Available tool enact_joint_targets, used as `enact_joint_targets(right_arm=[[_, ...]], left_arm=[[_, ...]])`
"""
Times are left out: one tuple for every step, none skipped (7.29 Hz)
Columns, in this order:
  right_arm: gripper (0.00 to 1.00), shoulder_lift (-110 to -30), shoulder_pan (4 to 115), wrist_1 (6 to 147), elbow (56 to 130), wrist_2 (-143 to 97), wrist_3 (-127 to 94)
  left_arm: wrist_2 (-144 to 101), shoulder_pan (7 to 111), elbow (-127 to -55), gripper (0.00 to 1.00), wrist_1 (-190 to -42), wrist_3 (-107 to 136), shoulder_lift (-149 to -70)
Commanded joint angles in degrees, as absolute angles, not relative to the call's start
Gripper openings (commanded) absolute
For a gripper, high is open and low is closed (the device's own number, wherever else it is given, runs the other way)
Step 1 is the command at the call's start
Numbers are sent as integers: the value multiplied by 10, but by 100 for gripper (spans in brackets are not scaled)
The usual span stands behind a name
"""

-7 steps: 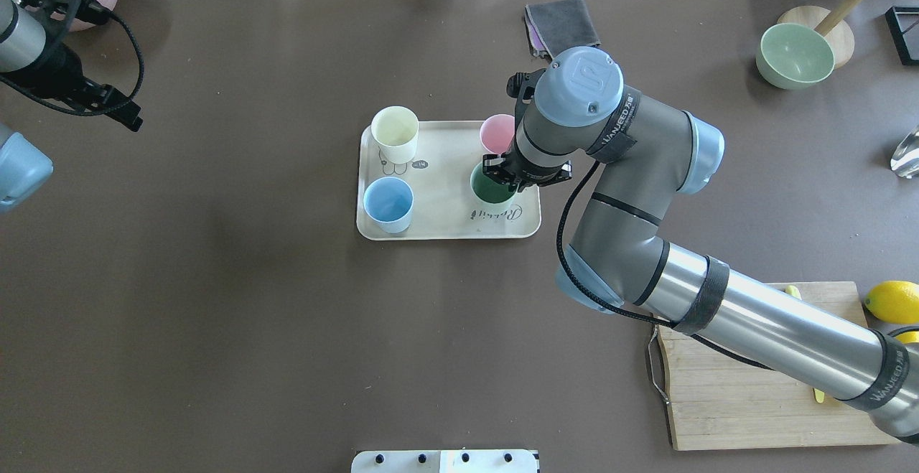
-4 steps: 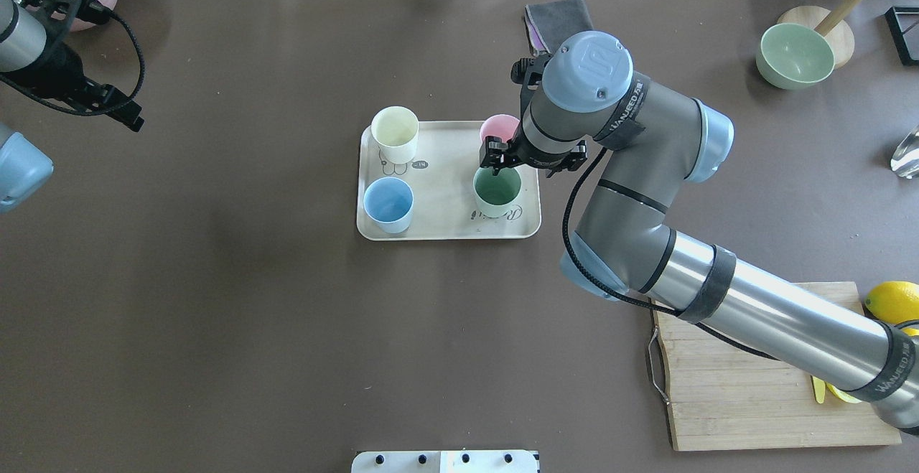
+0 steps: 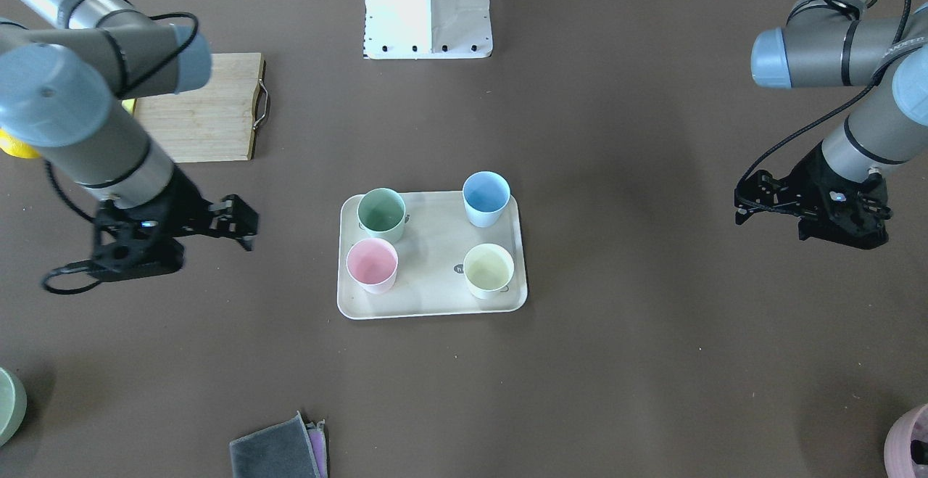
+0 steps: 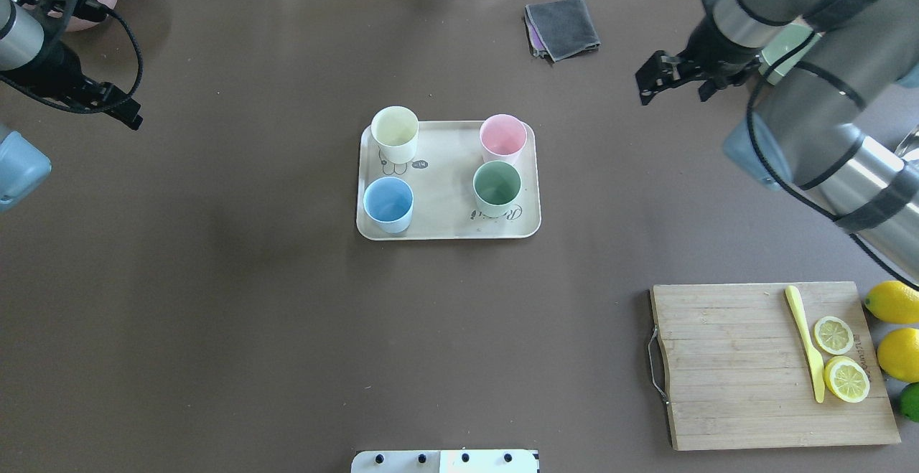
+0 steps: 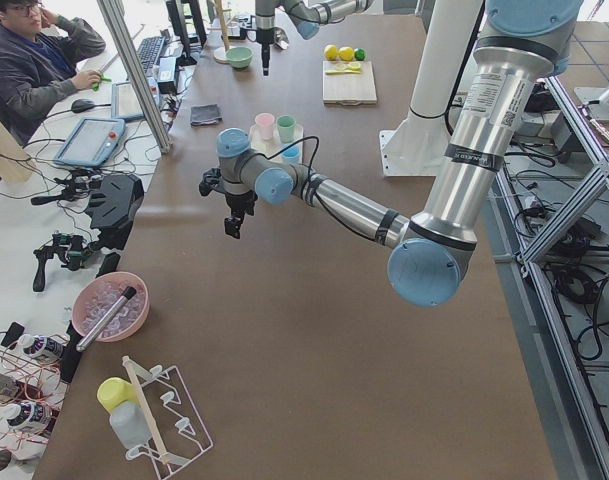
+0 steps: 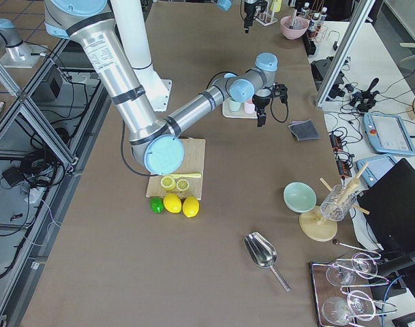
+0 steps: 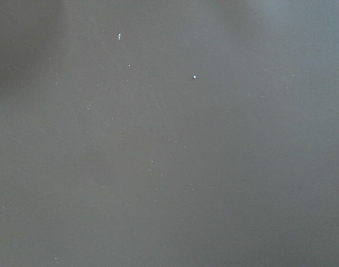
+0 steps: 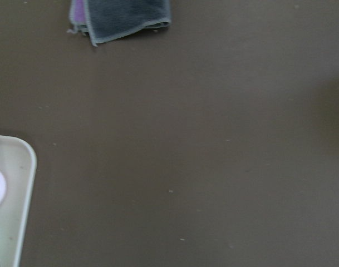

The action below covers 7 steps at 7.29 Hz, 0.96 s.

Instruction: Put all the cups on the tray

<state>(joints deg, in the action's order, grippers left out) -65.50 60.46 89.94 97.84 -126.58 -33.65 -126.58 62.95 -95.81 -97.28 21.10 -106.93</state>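
**Tray and cups.** The tray [image 4: 445, 179] lies flat near the centre of the tabletop [image 4: 215, 279], its long sides parallel to the far edge. Four cups stand upright on it, one in each corner, none touching another:
- cream cup [image 4: 395, 132]: far-left corner of the tray
- pink cup [image 4: 502, 136]: far-right corner
- blue cup [image 4: 388, 202]: near-left corner
- green cup [image 4: 497, 187]: near-right corner, next to the "Rabbit" lettering

**Right claw.** The right claw [image 3: 235, 220] hangs above the bare tabletop, well apart from the tray, toward the far-right corner. Its fingers are spread and nothing is between them. Its wrist camera sees the tray's corner and the folded grey cloth [image 4: 562, 26] that lies near the far edge.

**Left claw.** The left claw [image 4: 122, 110] hangs over the far-left part of the tabletop, well apart from the tray. Its fingers are spread. Its wrist camera sees only bare tabletop.

**Other items.** A wooden cutting board [image 4: 725, 365] lies at the near-right corner. It carries a yellow knife [image 4: 804, 344] and two lemon slices [image 4: 833, 334].
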Motion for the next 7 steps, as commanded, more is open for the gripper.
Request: enact_joint_targets(right_arm=[[100, -756, 734, 1010, 1035, -1275, -47], [100, -775, 789, 1056, 1029, -1275, 73], [100, -811, 833, 1076, 1026, -1274, 161], [100, -886, 865, 1058, 1029, -1273, 191], [100, -956, 879, 1030, 1022, -1267, 187], [100, -980, 885, 985, 990, -1273, 184], [100, -984, 890, 936, 955, -1280, 184]], left_arm=[[-1314, 676, -956, 98, -958, 153, -1068], [-1342, 738, -955, 98, -917, 42, -1044], [-1340, 788, -954, 98, -857, -52, -1042], [-1340, 854, -952, 98, -786, -141, -1042], [-1338, 899, -932, 98, -741, -197, -1042], [-1339, 939, -894, 98, -741, -256, -1041], [-1339, 953, -873, 98, -749, -297, -1032]])
